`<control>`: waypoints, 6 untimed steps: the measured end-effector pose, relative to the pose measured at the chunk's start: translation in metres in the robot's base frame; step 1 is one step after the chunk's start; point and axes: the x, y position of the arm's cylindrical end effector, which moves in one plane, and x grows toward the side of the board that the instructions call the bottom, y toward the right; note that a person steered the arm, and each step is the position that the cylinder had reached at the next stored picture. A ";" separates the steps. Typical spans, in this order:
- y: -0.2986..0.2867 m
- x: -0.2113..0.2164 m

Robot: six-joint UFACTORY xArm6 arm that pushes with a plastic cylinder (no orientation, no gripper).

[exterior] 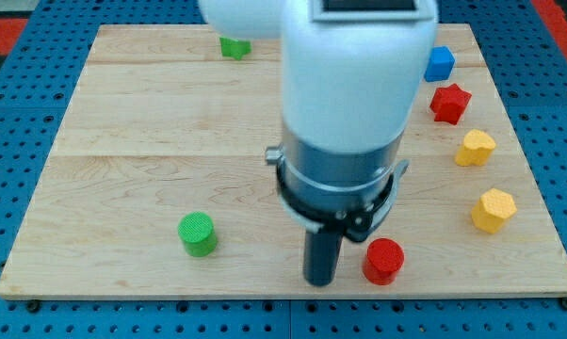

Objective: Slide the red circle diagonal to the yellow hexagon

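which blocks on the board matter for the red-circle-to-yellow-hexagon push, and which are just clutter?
In the job:
- red circle, near the view's bottom
- yellow hexagon, at the view's right
- my tip, just to the view's left of the red circle

Lying about:
- green circle
- green block, top edge, shape unclear
- blue block
- red star-like block
- second yellow block

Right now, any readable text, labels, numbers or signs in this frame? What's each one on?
None readable.
The dark panel at the top of the white arm housing: cut off by the view's top, no characters visible.
The wooden board, red circle, yellow hexagon and other blocks: no markings.
My tip is just left of the red circle.
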 end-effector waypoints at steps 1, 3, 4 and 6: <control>0.024 0.003; 0.045 -0.017; 0.061 -0.013; 0.035 -0.022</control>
